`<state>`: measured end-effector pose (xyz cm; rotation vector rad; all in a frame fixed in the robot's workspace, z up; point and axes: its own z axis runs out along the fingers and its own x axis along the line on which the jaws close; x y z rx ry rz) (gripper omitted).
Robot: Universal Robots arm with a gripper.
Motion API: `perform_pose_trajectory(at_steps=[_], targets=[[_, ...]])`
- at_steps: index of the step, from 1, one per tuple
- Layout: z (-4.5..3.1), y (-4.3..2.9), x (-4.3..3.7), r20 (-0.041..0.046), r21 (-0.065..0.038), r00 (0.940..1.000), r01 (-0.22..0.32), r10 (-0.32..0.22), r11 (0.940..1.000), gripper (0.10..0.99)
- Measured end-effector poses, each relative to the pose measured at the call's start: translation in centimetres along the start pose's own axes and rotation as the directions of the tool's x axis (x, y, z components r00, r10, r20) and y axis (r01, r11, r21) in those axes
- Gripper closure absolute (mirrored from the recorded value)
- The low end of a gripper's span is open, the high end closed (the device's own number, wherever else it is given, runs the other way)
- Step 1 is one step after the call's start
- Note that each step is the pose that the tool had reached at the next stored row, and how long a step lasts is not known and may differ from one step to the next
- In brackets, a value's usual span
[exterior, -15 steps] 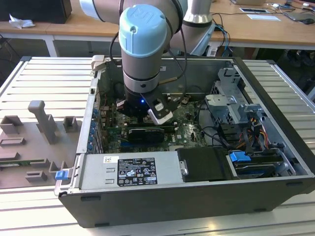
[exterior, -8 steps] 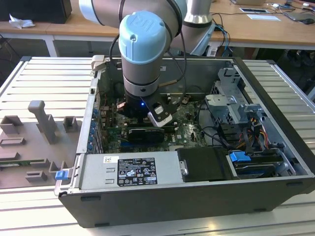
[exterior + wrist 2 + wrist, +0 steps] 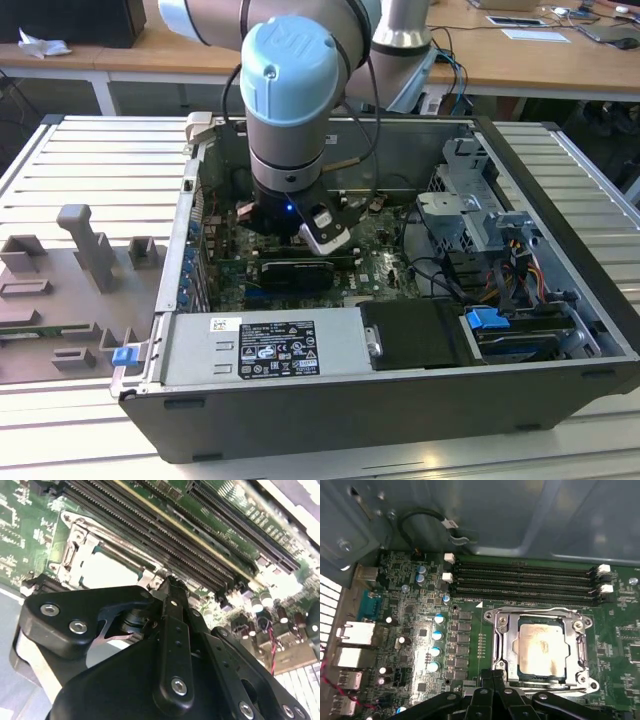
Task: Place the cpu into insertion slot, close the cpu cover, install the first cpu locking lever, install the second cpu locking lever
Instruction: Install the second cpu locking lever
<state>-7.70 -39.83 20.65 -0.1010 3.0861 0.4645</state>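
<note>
The cpu [image 3: 540, 650], a pale beige square chip, lies flat in the insertion slot [image 3: 516, 652] of the green motherboard [image 3: 420, 625]. The silvery cpu cover [image 3: 503, 641] lies down around the chip as a frame. Both also show in the second wrist view, the cpu [image 3: 107, 571] inside the cover's frame [image 3: 82, 545]. My gripper [image 3: 492, 674] hovers just off the socket's near edge, its two black fingers pressed together with nothing between them. Its tip [image 3: 171, 581] points at the socket's corner. I cannot tell how the locking levers stand. In the exterior view the arm's wrist [image 3: 290, 130] hangs over the open computer case.
Long black memory slots [image 3: 525, 580] run beside the socket, with capacitors [image 3: 437, 635] and rear ports [image 3: 355, 635] on the other side. The case holds a power supply [image 3: 270, 345] and a grey drive cage [image 3: 470, 200]. A grey fixture plate [image 3: 70, 280] lies at the exterior view's left.
</note>
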Motion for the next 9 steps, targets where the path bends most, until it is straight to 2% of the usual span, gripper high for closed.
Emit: perform_pose_trajectory(at_steps=[7, 9], targets=[[-0.88, 0.28, -0.03, 0.0003, -0.003, 1.0, 0.0, 0.0, 1.0, 0.98], [-0.88, 0.28, -0.03, 0.0001, -0.003, 1.0, 0.0, 0.0, 1.0, 0.98]])
